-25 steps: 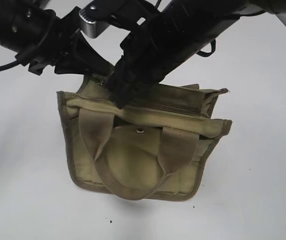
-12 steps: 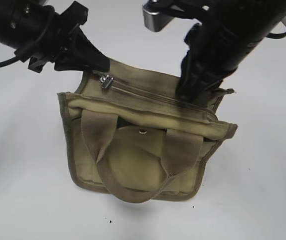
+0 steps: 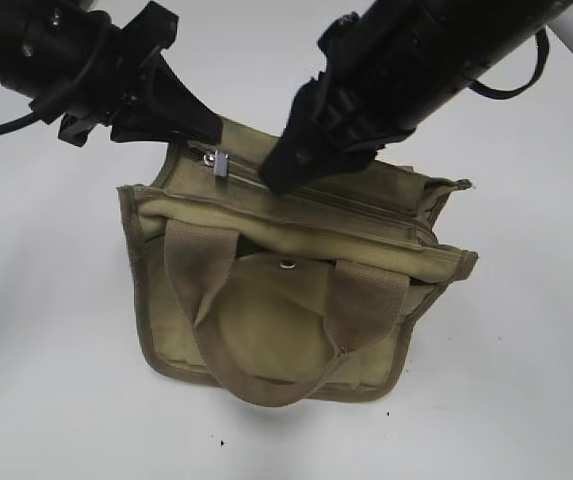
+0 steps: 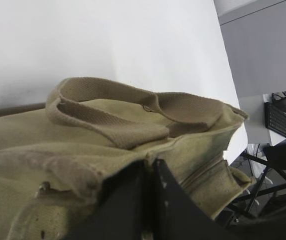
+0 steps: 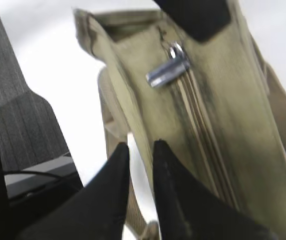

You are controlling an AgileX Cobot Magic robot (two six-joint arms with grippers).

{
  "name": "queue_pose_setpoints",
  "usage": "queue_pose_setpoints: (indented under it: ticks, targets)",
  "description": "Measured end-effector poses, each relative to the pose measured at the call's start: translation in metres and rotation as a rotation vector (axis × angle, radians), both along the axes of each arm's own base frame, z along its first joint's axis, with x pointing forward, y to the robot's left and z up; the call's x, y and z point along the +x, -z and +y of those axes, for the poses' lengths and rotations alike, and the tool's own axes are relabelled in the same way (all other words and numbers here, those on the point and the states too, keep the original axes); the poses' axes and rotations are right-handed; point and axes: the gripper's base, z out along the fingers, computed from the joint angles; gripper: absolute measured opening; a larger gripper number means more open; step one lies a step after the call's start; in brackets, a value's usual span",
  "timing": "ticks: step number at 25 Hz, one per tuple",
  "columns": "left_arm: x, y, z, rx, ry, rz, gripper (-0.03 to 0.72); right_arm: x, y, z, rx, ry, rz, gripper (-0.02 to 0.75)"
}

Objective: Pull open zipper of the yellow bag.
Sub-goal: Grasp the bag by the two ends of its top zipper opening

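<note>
The left gripper comes in from the upper left of the exterior view, and its 2 dark fingers are pressed together on the upper left corner of the yellow bag; in the left wrist view the khaki cloth bunches up just where they meet at the bottom of the frame. The right gripper reaches down from the upper right of the exterior view, and its tip hangs over the top panel of the bag, a little right of the silver pull tab. In the right wrist view its fingers stand a little apart, with only a narrow gap between them and nothing inside; they are below the pull tab in that frame and do not touch it. The zipper runs across the top of the bag, from the pull tab near the upper left corner toward the right end. The bag lies in the middle of the white table, with one looped webbing handle and the rounded flap with a snap button turned toward the lower part of the exterior view.
</note>
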Motion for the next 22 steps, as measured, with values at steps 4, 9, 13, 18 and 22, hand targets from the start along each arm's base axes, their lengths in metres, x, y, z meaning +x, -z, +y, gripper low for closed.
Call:
queue_pose_setpoints:
  ticks: [4,9,13,18,22]
  targets:
    - [0.000,0.000,0.000,-0.002,0.002,0.004,0.003,-0.004,-0.006,0.019,0.065,-0.032,-0.113,0.271]
    - [0.000,0.000,0.000,-0.003,0.002,0.005,0.003,-0.006,-0.003,0.039,0.032,-0.060,-0.262,0.305]
    - [-0.001,0.000,0.000,-0.003,0.006,0.008,0.003,-0.004,0.016,0.047,-0.062,-0.072,-0.275,0.310]
    - [-0.001,0.000,0.000,-0.003,0.010,0.013,0.003,0.003,0.022,0.046,-0.103,-0.004,-0.284,0.323]
    - [-0.001,0.000,0.000,-0.003,0.011,0.013,0.003,0.006,0.023,0.048,-0.091,0.019,-0.291,0.344]
